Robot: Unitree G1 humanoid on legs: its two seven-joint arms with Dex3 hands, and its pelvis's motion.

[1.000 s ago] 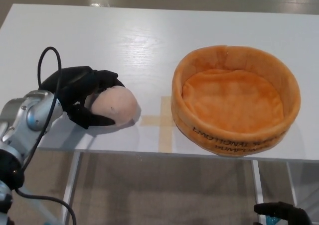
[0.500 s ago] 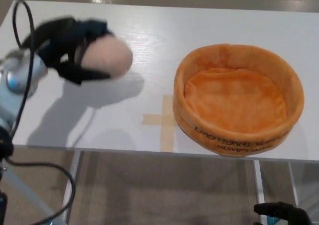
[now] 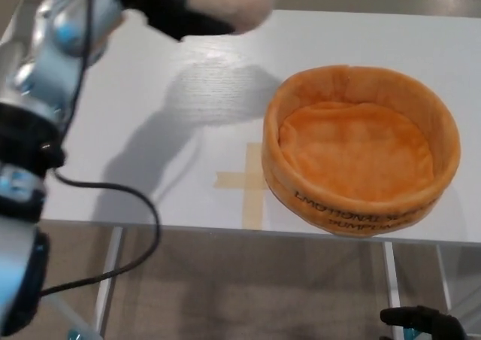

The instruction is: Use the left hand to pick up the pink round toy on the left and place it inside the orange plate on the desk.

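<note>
The pink round toy [image 3: 231,1] is up in the air at the top of the view, wrapped by the black fingers [image 3: 184,25] of the left hand [image 3: 169,5], which curl under and around it; part of the toy is cut off by the upper edge, so how deep it sits in the grasp is hard to tell. It looks like the carry step: the toy is lifted clear of the white desk [image 3: 150,129] and its shadow falls on the bare surface below the fingers. The orange plate [image 3: 359,148], a soft round dish with a raised wall, sits beyond the fingertips toward the robot's right and lower down, well apart from the toy. My guess is that the next move calls for swinging the hand across over the near wall of the plate, then lowering before letting go, so the toy drops onto the padded floor rather than onto the rim. Between fingers and plate the desk is bare apart from a tape cross [image 3: 249,180], so the path seems open. The plate stands close to the desk's front edge. The right hand [image 3: 421,323] hangs low below the desk, away from all this; whether its fingers are open I cannot tell
</note>
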